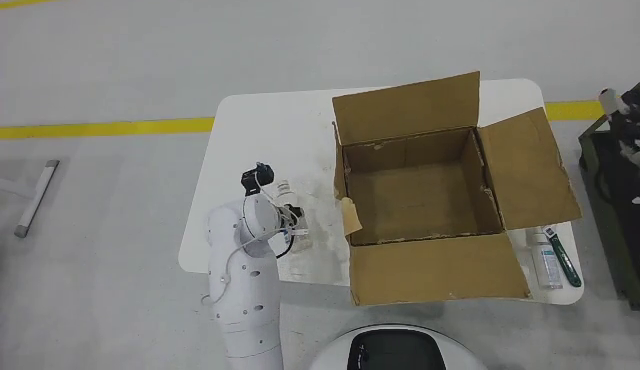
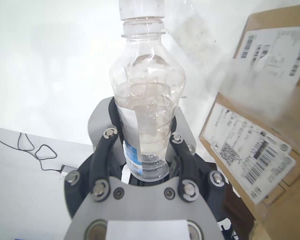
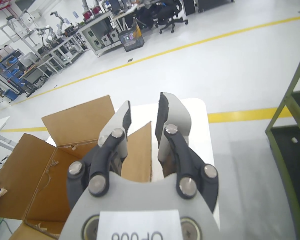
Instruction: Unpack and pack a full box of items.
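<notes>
Clamped in my left gripper point(image 2: 145, 126), the water bottle point(image 2: 146, 76) is pinched low on its body.
It is over the table point(image 1: 270, 140) at 9 o'clock of the empty box point(image 1: 415, 145); I'd squeeze gently, clear its rim, then lower inside. Farther off, my right gripper point(image 3: 143, 118) is spread, empty.

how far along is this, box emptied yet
Unpacking looks done: the box shows a bare floor, and a second bottle and a green-handled tool lie on the table beside it. In hand: the left gripper is shut on a water bottle. The right gripper is open. Packing remains.
</notes>
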